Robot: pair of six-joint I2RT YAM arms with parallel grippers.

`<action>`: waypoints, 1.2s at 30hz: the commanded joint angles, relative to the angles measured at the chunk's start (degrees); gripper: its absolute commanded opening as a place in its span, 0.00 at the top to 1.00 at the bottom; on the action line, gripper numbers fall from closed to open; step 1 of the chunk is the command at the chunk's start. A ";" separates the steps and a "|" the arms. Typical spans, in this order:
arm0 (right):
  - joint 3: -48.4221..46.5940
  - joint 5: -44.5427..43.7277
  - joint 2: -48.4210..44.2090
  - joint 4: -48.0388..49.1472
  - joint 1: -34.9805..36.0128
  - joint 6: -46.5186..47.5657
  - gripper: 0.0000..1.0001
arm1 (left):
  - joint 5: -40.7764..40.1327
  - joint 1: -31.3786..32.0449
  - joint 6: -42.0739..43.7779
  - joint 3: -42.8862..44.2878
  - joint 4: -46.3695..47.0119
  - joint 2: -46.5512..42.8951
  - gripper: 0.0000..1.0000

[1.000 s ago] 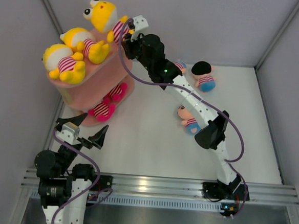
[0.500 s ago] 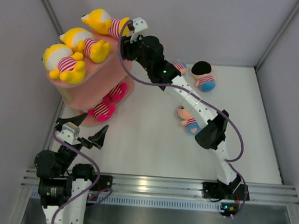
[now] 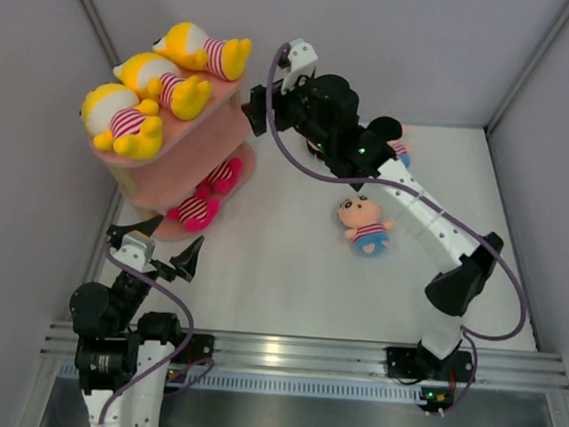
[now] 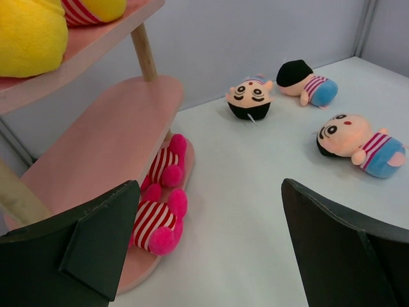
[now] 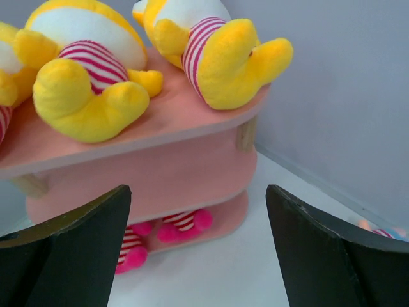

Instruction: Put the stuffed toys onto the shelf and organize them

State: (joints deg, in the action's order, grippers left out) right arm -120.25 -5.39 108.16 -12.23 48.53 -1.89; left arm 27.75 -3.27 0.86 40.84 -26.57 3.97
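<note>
Pink three-tier shelf (image 3: 196,158) noted at the far left of the bench (image 3: 280,272). Three yellow plush dolls in striped shirts are laid in a row along the top tier: rear doll (image 3: 200,49), middle doll (image 3: 162,80), front doll (image 3: 123,119). The middle tier is seen bare where it shows in the left wrist view. Two magenta dolls (image 3: 208,193) are lodged side by side on the bottom tier, feet outward. Three pink-faced dolls are left on the bench, well apart from the shelf: one face-up with a blue bottom (image 3: 364,225), one black-haired doll (image 3: 383,131) partly hidden behind the right arm, and a third (image 4: 249,101) lying near it by the back wall. The right gripper (image 5: 197,192) is held just beside the shelf's top tier, fingers released and nothing between them. The left gripper (image 3: 165,244) is raised near the shelf's base, fingers likewise spread and unloaded.
</note>
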 commanded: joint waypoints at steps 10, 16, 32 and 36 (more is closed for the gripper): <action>41.02 5.12 -26.57 -9.67 -22.06 -17.34 0.09 | -18.43 0.02 9.24 -2.78 -1.29 0.34 0.01; 65.03 -3.04 -35.37 -9.13 -26.03 -22.53 0.08 | -15.18 -0.16 9.07 -3.57 -2.17 -0.10 0.02; 83.07 4.85 -33.11 9.50 -26.91 -26.67 0.73 | -32.57 -0.42 16.45 -8.67 -2.44 -2.03 0.01; 79.39 3.03 -34.14 6.00 -26.56 -26.06 1.00 | -36.62 -0.42 15.22 -8.76 -2.52 -2.82 0.01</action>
State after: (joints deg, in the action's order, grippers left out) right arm -37.63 -2.46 75.07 -7.68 22.02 -28.16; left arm -3.33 -3.36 16.01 31.99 -29.82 2.33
